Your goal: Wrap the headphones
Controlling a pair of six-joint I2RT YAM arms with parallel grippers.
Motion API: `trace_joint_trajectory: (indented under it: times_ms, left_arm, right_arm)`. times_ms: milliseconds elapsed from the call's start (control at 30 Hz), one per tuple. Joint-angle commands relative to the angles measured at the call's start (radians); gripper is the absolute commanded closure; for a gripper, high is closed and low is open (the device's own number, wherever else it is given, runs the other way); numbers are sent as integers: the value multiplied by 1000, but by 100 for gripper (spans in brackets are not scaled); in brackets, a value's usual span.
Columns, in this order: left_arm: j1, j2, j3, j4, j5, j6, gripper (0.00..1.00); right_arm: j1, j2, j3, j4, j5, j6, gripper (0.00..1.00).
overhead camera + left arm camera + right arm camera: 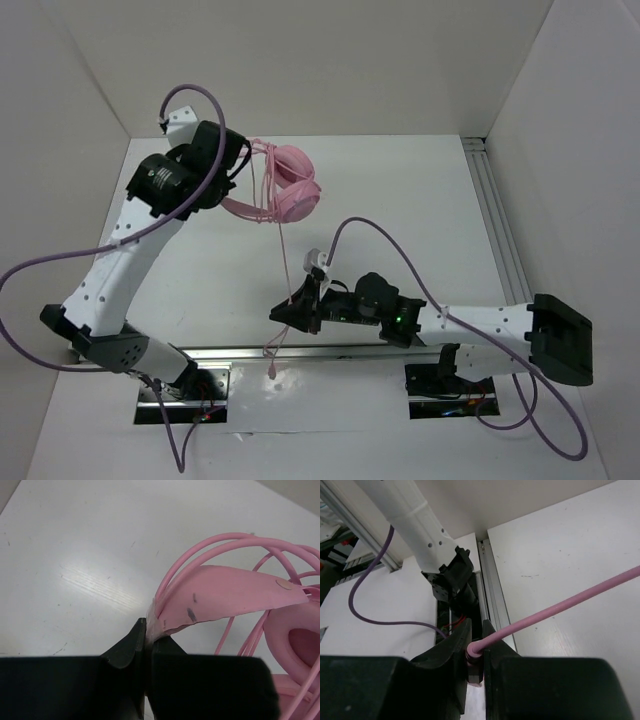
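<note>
Your left gripper point(148, 639) is clamped on one end of the padded headband point(235, 592), so the headphones point(295, 185) sit at the far left of the table point(420, 200), just off that gripper's tip. I cannot tell whether the earcups rest on the surface or hang clear. Your right gripper point(292, 305) is pinched shut on the cord point(284, 250), with the strand running straight out between its fingers. What the next move turns on is that line. The cord runs almost straight from the earcups toward the near edge, fairly taut, and the headphones lie directly beyond the right gripper along it. A loose tail drops past that gripper toward the near rail. The right arm holds the only free length, so I judge the winding is its job: carry the cord up and around the headphones while the left holds them steady. Thin pink strands already crowd the earcup in the left wrist view, but I can't say whether they are wraps.
</note>
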Motion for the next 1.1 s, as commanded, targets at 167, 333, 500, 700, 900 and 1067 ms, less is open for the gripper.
trace_joint_trajectory:
  times_ms: [167,333,500,700,900,1067]
  left_arm:
    - [23,-19,-206,253,9,-32,100]
    - [2,10,-343,327,162,215,100]
    - [-16,-41,-495,359,250,347,100]
    - [-131,-163,-638,410,344,481,100]
    - [-291,-140,-657,288,169,481,100]
    - [-349,-129,-648,277,169,469,100]
  right_arm:
    - [55,-83,301,-534,-125,-169,99]
    - [-23,-44,647,-1017,-40,-373,100]
    - [-130,-13,869,-1240,168,-517,100]
    - [-208,-32,866,-1193,370,-575,100]
    - [-221,-4,892,-1164,486,-597,95]
    - [-212,7,892,-1101,600,-628,90]
